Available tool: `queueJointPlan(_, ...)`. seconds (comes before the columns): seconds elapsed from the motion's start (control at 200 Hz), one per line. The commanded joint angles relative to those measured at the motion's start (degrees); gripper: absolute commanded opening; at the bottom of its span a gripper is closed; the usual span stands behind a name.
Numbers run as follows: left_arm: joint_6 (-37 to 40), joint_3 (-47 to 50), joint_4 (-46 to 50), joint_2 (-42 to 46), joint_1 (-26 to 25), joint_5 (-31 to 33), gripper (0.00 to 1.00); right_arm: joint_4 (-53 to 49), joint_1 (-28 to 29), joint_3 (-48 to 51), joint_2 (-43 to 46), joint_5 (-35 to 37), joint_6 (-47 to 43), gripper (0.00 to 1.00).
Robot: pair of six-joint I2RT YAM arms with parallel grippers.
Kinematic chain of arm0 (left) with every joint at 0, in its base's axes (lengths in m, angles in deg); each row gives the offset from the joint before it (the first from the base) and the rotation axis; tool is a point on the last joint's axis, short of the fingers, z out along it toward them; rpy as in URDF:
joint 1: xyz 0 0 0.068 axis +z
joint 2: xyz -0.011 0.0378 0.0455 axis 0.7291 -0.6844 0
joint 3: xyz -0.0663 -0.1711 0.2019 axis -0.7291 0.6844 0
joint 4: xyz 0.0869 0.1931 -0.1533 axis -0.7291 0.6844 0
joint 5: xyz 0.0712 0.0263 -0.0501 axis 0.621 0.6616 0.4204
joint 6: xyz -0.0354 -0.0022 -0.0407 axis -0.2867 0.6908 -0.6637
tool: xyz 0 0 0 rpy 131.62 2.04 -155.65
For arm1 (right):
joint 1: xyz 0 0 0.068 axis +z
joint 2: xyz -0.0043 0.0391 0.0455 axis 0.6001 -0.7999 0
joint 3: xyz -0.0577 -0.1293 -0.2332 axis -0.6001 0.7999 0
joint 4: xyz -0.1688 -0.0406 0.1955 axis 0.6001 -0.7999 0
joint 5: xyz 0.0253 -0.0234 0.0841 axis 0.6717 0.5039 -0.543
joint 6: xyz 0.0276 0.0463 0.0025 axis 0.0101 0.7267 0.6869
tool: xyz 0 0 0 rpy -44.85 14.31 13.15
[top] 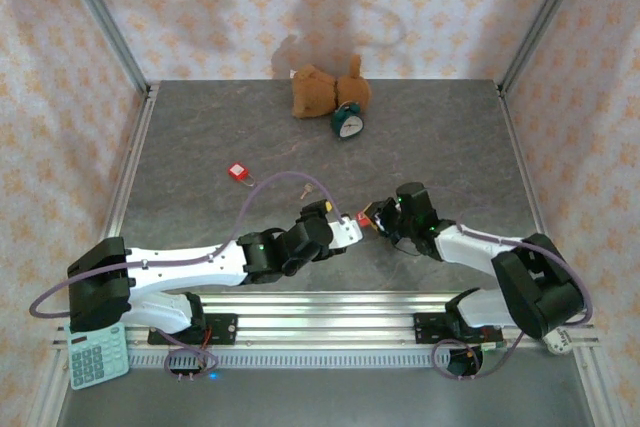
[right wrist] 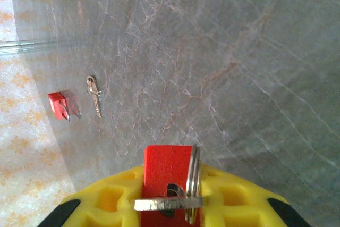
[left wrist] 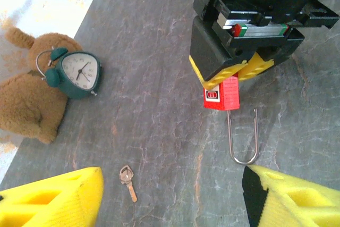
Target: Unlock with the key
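Right fingers [left wrist: 215, 59] hide padlock [left wrist: 222, 95] top; teddy bear [left wrist: 26, 99] cut by left edge.

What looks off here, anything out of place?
The red padlock in the right gripper hangs with its shackle already sprung: one leg ends free of the body. A loose key lies on the table. A calculator sits at the near left corner, unrelated to the task.

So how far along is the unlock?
Done: key sits in the red padlock, and its shackle looks sprung free. In hand: right gripper grips that padlock; left gripper open. Left: maybe the second padlock and loose key.
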Motion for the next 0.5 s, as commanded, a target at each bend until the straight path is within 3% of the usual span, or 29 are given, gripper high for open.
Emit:
queueJointPlan(0.0,-1.6,1.1,0.2,2.4,1.0,-0.2,0.71,3.4,-0.5,-2.5,-2.2,0.3,-3.4,0.20)
queueJointPlan(0.496,-1.2,3.1,-2.5,4.2,2.3,0.9,0.70,6.7,-8.4,-6.6,-7.0,-3.8,-16.9,0.20)
